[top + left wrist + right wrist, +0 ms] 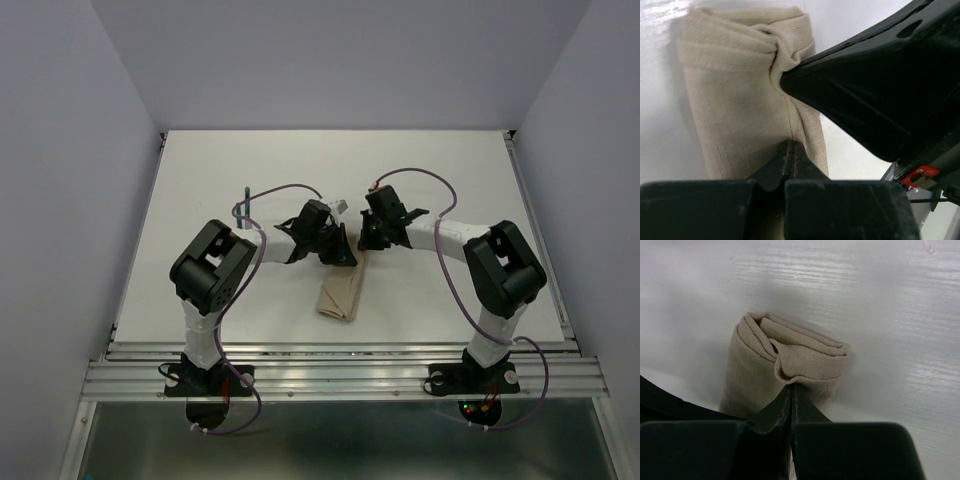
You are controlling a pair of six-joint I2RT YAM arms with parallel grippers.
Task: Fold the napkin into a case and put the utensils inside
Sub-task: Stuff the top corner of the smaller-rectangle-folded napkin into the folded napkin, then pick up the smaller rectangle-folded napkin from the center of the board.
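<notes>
The case [343, 290] lies flat on the white table [200, 180], a little ahead of the gap between the two arm bases. It is a narrow beige-tan oblong. Its long axis runs from its near end, which points slightly to the left, away to its far end, which leans slightly to the right. The near end lies free on the table with nothing touching it. Both arms reach in over the far end from either side. The left gripper [790, 150] has its jaws pressed together, and its wrist view shows them pinching the cloth along a lengthwise crease, with the fabric bunched into a fold just beyond the tips. The right gripper [791, 390] is likewise closed to a thin seam. It nips the rolled, layered end of the case, where several folded edges stack up and curl over. In the left wrist view, the right gripper's dark finger tip presses into the same gathered fabric, just beside the left one's grip. Farther back, beyond the left arm's elbow and well apart from the case, two utensils show as slim dark green handles on the table. Their metal ends cannot be made out.
</notes>
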